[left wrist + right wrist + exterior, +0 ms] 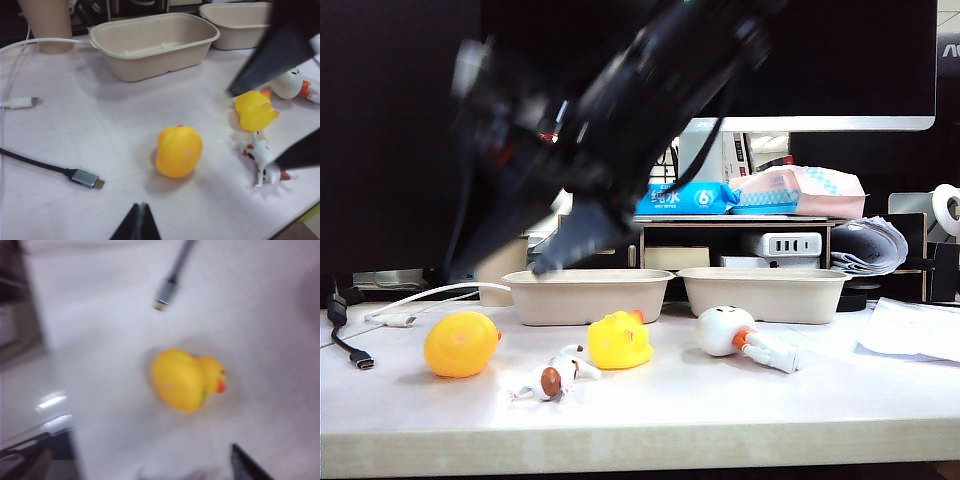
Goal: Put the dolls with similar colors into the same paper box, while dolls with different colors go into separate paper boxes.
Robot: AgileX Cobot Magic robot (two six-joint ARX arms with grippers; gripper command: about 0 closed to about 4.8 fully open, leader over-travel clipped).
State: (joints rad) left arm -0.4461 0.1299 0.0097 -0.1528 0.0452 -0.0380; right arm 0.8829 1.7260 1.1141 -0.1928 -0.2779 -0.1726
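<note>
Right gripper: carried on a dark, motion-blurred arm that reaches across from the upper right of the exterior view to the left side. Its fingers are seen spread wide, with nothing between them. It is held above the table, over the round yellow doll and clear of it; in the right wrist view that doll is seen lying below, between the finger edges, near the plug of a grey cable.

Left gripper: only a dark tip is shown at the frame edge, its fingers pressed together. It is held near the round yellow doll, apart from it.

Duck-like yellow doll, spotted white doll and orange-collared white doll are laid on the table in front of the boxes. Left paper box and right paper box are set side by side behind them; no doll is seen in either
</note>
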